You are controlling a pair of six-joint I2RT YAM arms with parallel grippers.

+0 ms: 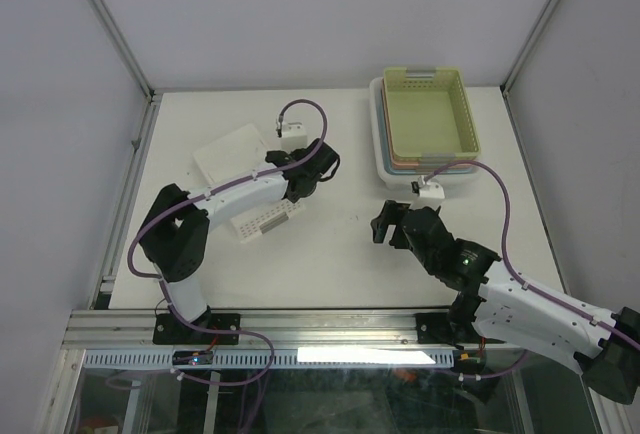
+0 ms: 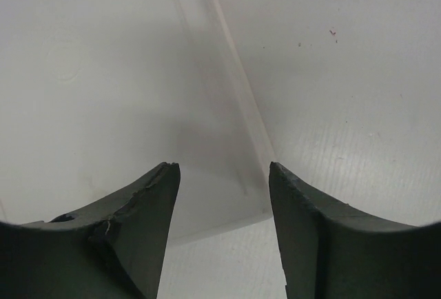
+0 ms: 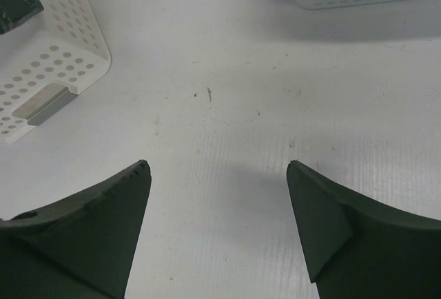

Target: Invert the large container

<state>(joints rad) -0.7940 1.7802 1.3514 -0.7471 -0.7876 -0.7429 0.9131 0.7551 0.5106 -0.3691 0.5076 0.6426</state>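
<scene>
Sitting left of centre on the table (image 1: pixel 335 259), the large container (image 1: pixel 226 148) is judged to be light, stiff, thin-walled plastic, probably slick. It is best taken at the rim edge and rolled over. The left arm (image 1: pixel 235 192) is stretched across it, wrist pitched down. The left gripper (image 2: pixel 224 171) is set astride the container's edge, fingers (image 2: pixel 148 209) part-spread, nothing pinched yet. The right gripper (image 3: pixel 217 168) is held over bare table, spread wide, empty.

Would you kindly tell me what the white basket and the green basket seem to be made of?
White basket: likely moulded plastic, matte to satin, judging by its even rows of round holes and rounded corners. Green basket: probably the same kind of plastic, pale and matte, with perforated walls and a handle slot moulded into the rim.
</scene>
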